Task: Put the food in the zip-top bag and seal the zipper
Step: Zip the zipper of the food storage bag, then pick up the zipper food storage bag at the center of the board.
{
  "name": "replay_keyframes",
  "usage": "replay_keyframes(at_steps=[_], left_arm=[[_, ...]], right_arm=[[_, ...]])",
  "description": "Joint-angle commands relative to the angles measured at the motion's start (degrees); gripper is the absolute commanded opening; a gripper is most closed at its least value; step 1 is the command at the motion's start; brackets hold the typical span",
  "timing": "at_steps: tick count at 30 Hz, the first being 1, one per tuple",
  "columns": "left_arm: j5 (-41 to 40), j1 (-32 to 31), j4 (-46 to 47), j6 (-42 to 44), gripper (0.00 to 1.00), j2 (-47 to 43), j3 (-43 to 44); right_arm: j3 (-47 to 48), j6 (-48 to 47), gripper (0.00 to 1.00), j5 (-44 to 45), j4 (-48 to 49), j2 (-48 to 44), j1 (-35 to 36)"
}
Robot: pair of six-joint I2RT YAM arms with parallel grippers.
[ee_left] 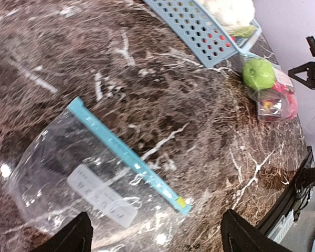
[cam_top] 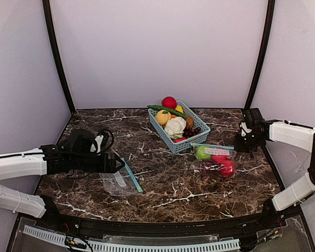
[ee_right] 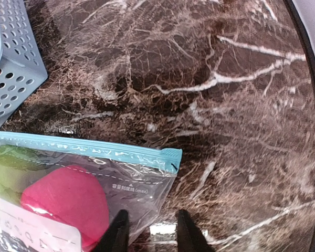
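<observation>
A clear zip-top bag (cam_top: 215, 160) with a teal zipper (ee_right: 84, 147) lies right of centre, holding a green apple (ee_left: 258, 73), a pink fruit (ee_right: 68, 202) and a red fruit (cam_top: 227, 168). My right gripper (ee_right: 151, 233) hovers just off that bag's right corner, jaws a little apart with nothing between them. A second, empty zip-top bag (ee_left: 68, 178) lies flat at the left. My left gripper (ee_left: 157, 239) stands wide open over its near end, holding nothing. More food (cam_top: 174, 126) fills the light-blue basket (cam_top: 191, 139).
The basket stands at the back centre, touching the filled bag's far edge. Dark marble tabletop (cam_top: 173, 194) runs to a black front rail. Curved grey walls close in the back and sides. The right arm (cam_top: 291, 134) reaches in along the right edge.
</observation>
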Motion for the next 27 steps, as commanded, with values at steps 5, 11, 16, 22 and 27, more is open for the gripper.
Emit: replay_keyframes(at_steps=[5,11,16,22,27], left_arm=[[2.0,9.1,-7.3,-10.9,0.91,-12.2,-11.6],[2.5,10.0,-6.0,-13.1,0.94,-12.4,-15.0],[3.7,10.0,-2.0,-15.2,0.97,-11.0,-17.5],[5.6,10.0,5.2,-17.5,0.86,-9.1,-20.1],[6.6,10.0,8.1,-17.6,0.77,-6.5,-20.3]], right_arm=[[0.0,0.4,0.55,-6.4,2.7,-7.0,-1.2],[0.3,0.4,0.69,-11.2,0.7,-15.0,-1.2],[0.1,1.3,0.71,-15.2,-0.4,-19.6,-1.1],[-0.1,2.7,0.72,-19.7,-0.5,-22.1,-1.0],[-0.3,3.5,0.72,-22.1,-0.1,-22.8,-0.8]])
